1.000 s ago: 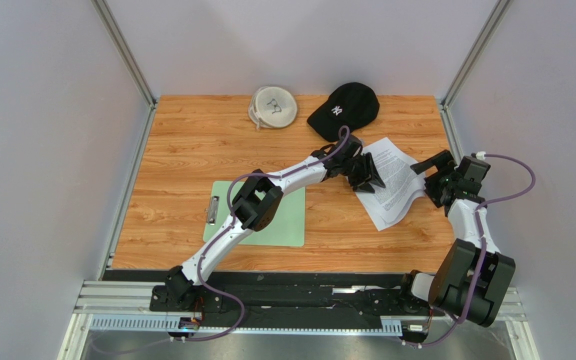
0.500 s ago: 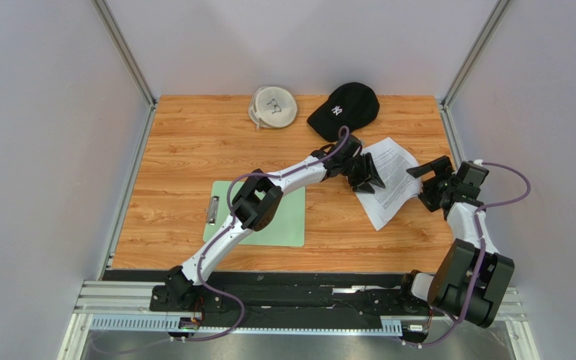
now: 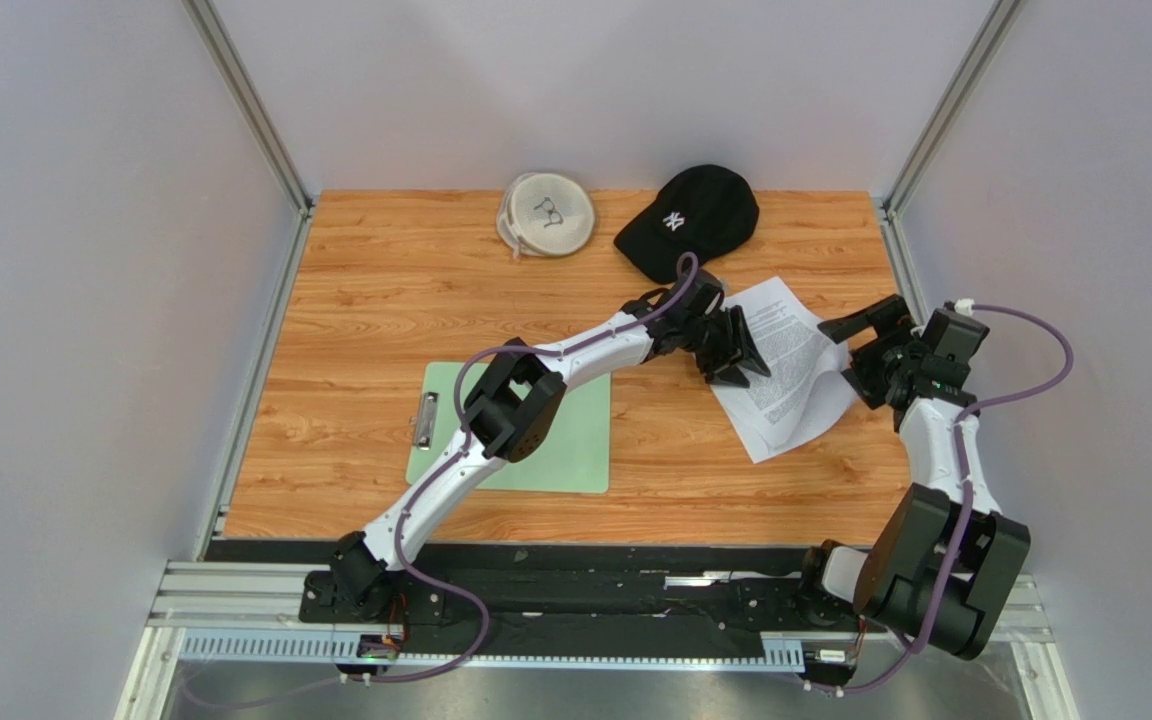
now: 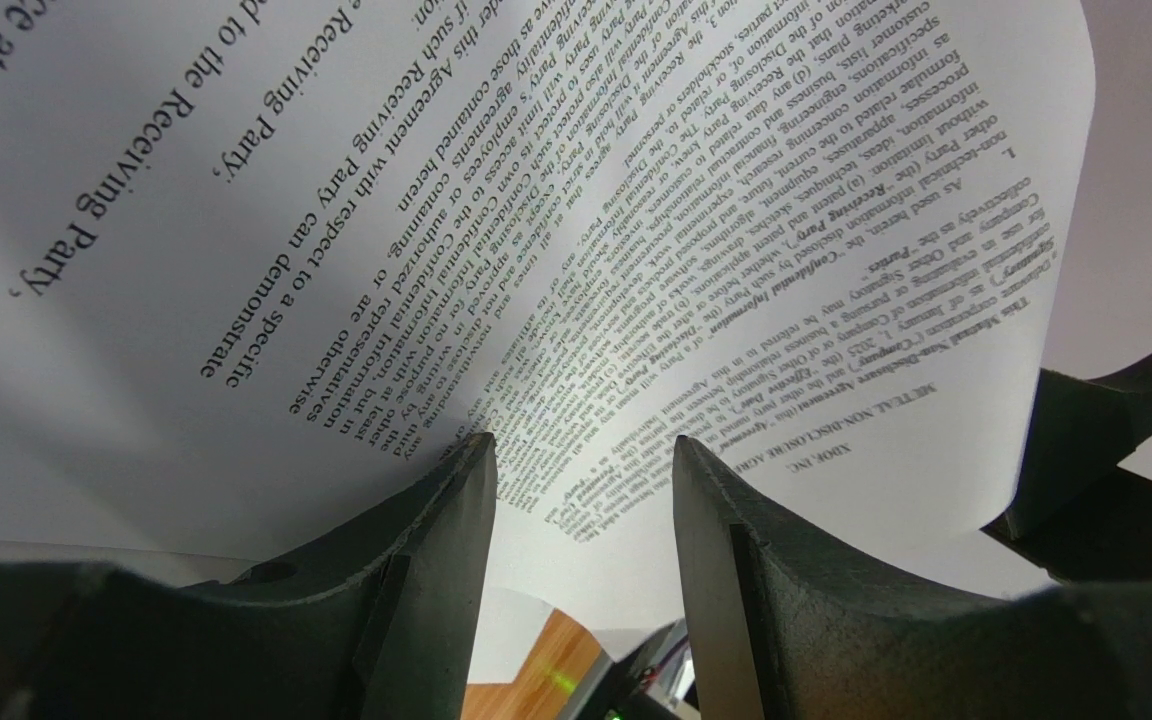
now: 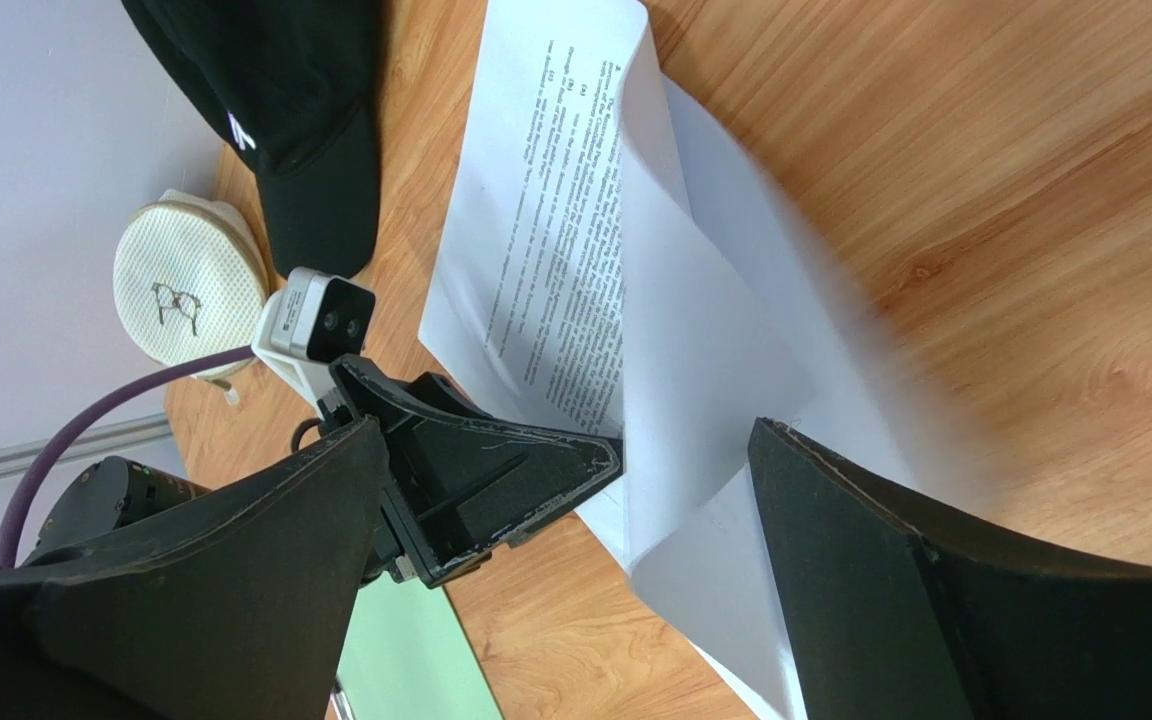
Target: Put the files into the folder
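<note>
Top view: the files (image 3: 790, 375) lie at the right of the desk (image 3: 387, 300), well apart from the folder (image 3: 579, 443).

Left wrist view: the left hand (image 4: 582, 450) is part-open astride a curled sheet and clamps nothing.

Right wrist view: here too the right hand (image 5: 567, 435) is seen to gape wide and empty over the sheets.

Recommendation: close squarely on all sheets before any transfer.

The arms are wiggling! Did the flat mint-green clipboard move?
No. The flat mint-green clipboard keeps its spot, its clip equally near the wooden table's left edge.
</note>
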Robot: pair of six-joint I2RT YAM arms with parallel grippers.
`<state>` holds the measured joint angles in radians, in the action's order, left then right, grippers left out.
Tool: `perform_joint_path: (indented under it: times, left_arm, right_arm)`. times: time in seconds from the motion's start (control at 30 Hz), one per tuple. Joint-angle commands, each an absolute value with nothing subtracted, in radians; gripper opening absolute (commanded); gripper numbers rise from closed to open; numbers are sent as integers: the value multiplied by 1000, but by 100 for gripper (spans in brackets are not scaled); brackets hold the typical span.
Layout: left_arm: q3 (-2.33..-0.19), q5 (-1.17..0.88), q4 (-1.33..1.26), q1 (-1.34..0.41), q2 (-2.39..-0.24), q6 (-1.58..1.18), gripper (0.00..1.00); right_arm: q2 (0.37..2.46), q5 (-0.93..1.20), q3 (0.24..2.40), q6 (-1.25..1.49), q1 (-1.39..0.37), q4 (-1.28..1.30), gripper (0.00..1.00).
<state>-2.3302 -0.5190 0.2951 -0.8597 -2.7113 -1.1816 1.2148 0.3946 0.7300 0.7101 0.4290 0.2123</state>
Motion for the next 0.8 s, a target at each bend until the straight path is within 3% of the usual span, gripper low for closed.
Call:
perform_joint_path:
  times: [0.0, 0.6, 0.77]
  left_arm:
    - [-2321, -525, 299, -857, -2734, -1187, 57]
    - [-2319, -532, 281, -857, -2738, -1200, 57]
    - [-2318, -538, 278, -857, -2740, -1193, 57]
  right_arm:
    - [1223, 428, 770, 744, 436, 189, 96]
    - [1200, 482, 561, 838, 419, 83, 100]
    - [1215, 459, 572, 822, 420, 87, 93]
